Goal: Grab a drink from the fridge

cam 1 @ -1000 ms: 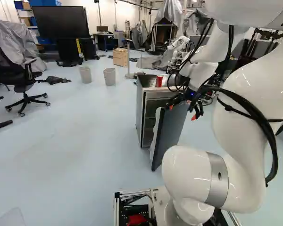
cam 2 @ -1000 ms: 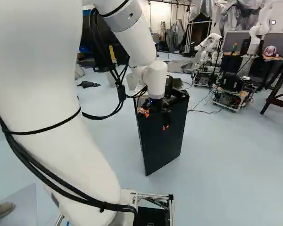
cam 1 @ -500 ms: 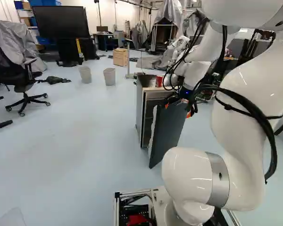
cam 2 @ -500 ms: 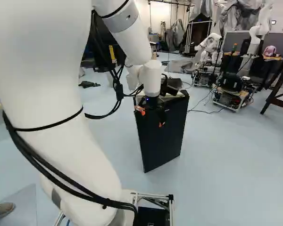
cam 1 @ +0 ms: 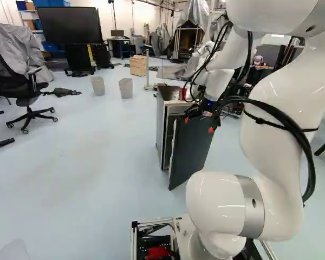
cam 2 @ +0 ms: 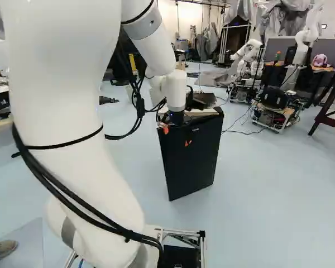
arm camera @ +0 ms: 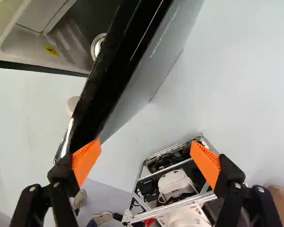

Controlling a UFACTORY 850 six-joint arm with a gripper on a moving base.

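While the door (arm camera: 116, 71) stands open: gripper (arm camera: 146, 150), fingers spread, one pad (arm camera: 86, 160) by its edge. Can (arm camera: 97, 45): inside fridge (cam 1: 160, 127), partly hidden behind door. Probably weighty if full, thin-walled, slick when cold; best gripped round mid-body.

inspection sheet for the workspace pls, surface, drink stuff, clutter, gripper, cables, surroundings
surface: pale floor, no spill seen
job's things: fridge ajar, door partly out; round metal top inside, probably a can
clutter: red can on fridge; dark cloth on floor
gripper: open, one finger by the door's edge
cables: black cables along the arm; thin cable on floor
surroundings: chair, bins, another robot
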